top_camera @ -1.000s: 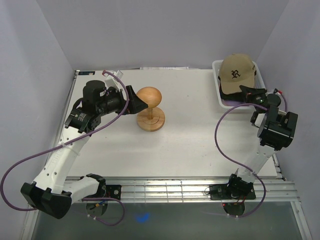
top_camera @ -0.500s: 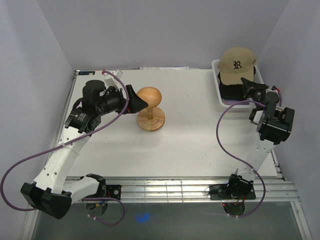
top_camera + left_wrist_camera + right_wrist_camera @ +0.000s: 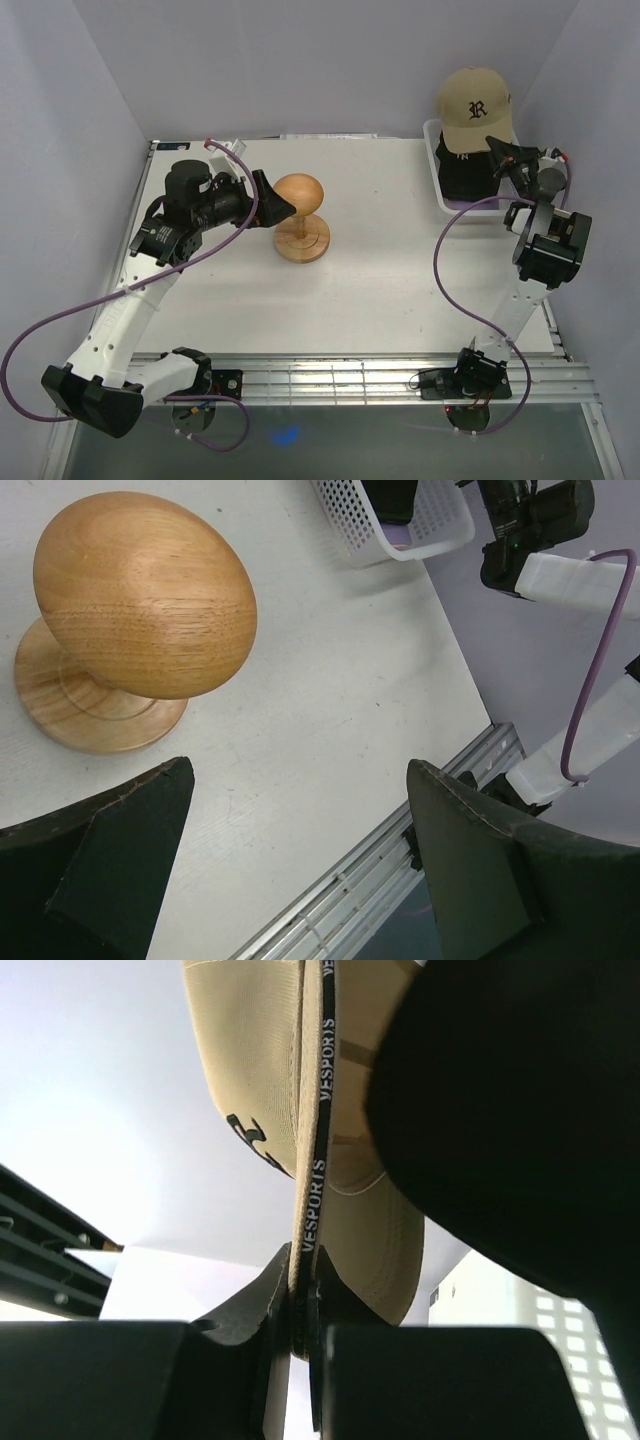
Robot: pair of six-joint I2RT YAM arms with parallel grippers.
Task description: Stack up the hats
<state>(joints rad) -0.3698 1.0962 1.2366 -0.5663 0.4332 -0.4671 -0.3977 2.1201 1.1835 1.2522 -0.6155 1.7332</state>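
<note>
My right gripper (image 3: pixel 500 152) is shut on the rim of a tan cap (image 3: pixel 476 101) with a black embroidered logo and holds it up above the white mesh basket (image 3: pixel 441 197). In the right wrist view the tan cap (image 3: pixel 262 1070) hangs above the gripper (image 3: pixel 304 1295), whose jaws pinch its edge band. A black cap (image 3: pixel 460 168) lies in the basket under it. My left gripper (image 3: pixel 276 202) is open and empty, just left of the wooden stand (image 3: pixel 300 203). In the left wrist view the stand (image 3: pixel 140 595) lies ahead of the spread fingers (image 3: pixel 470 850).
The white basket (image 3: pixel 435 525) stands at the table's back right corner, with something lavender low inside it. The metal rail (image 3: pixel 350 375) runs along the near table edge. Grey walls close in the table on three sides.
My right gripper has lifted the tan cap up out of the basket, baring the black cap beneath. The left arm has not moved.
</note>
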